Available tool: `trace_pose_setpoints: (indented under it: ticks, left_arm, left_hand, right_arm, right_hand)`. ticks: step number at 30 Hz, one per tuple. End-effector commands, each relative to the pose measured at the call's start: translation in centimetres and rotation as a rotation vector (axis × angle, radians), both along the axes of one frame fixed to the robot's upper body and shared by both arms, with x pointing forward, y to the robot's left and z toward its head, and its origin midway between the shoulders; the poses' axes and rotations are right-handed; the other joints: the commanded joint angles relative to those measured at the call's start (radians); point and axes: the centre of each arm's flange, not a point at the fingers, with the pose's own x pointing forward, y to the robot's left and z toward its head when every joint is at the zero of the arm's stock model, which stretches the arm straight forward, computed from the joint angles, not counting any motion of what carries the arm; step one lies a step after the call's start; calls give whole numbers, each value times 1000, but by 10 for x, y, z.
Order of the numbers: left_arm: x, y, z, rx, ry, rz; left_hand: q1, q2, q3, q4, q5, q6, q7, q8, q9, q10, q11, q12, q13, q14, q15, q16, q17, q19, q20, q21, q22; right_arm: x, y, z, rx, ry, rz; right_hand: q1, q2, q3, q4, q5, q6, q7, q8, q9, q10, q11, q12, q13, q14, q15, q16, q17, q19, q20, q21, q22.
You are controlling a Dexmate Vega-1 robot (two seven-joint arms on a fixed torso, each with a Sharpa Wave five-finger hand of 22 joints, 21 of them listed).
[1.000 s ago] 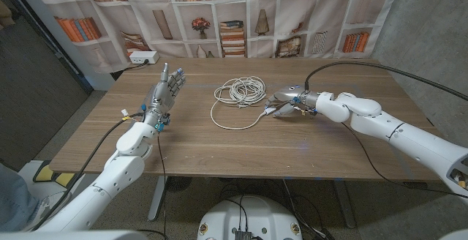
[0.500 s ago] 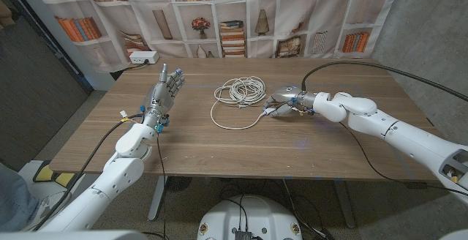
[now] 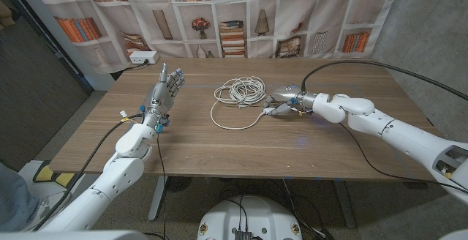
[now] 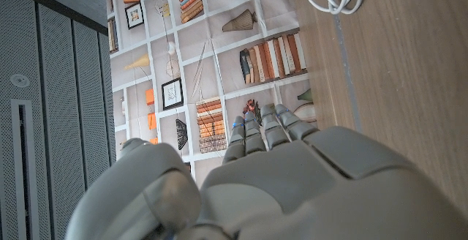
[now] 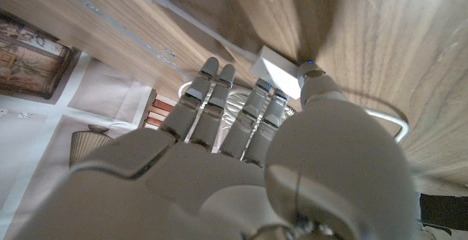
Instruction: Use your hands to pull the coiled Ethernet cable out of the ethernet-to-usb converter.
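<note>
Over the last second our right hand [image 3: 281, 99] creeps a little further toward the cable [image 3: 239, 94] and now sits over the converter [image 5: 276, 73], fingers closing around the white block. We cannot tell if it really grips the block or only touches it. The coil lies unmoved in the middle of the table [image 3: 219, 148], its plug end at the converter. Our left hand [image 3: 164, 92] stays raised, fingers apart, holding nothing. We judge the pull itself is not begun yet.
</note>
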Motion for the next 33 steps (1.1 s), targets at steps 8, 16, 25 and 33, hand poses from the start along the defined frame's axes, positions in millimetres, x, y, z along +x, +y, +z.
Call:
trace_pose_setpoints:
  ticks: [8, 16, 25, 33]
  left_arm:
    - [2, -4, 6, 10, -1, -12]
    - [5, -7, 6, 7, 2, -24]
    - [11, -8, 6, 8, 6, -42]
    - [12, -11, 13, 46, -7, -34]
  left_hand:
    - [5, 5, -11, 0, 6, 11, -2, -1, 2, 10, -6, -1, 3, 6, 1, 0, 3, -3, 8, -4, 3]
    - [5, 6, -13, 0, 6, 12, -2, -2, 2, 10, -5, -2, 3, 6, 0, -1, 3, -5, 8, -5, 3]
    - [5, 6, -15, 1, 6, 12, -2, -3, 2, 12, -5, -2, 3, 6, 0, -2, 3, -6, 9, -5, 3]
    - [9, 7, -16, -1, 7, 15, -4, -3, 3, 21, -11, 0, 3, 15, -4, 1, 3, -3, 8, -4, 3]
  right_arm:
    - [13, -5, -15, 56, 49, 6]
    - [9, -5, -14, 82, 74, -14]
    - [-8, -12, -3, 201, 73, -32]
    - [-27, -15, 5, 313, 81, -37]
  right_hand:
    - [79, 51, 37, -9, -45, 191, 0, 71, 14, 274, 7, 46, 26, 223, -165, 5, 10, 30, -55, -15, 6]
    - [110, 45, 53, -22, -57, 208, 5, 81, 13, 307, 11, 67, 47, 283, -174, 10, 19, 38, -66, -15, 7]
    - [126, 42, 44, -21, -68, 216, 6, 81, 11, 314, 13, 75, 59, 320, -178, 22, 28, 31, -80, -18, 9]
    - [135, 51, 41, -14, -75, 211, 7, 76, 11, 310, 13, 79, 70, 317, -177, 9, 23, 17, -94, -23, 11]
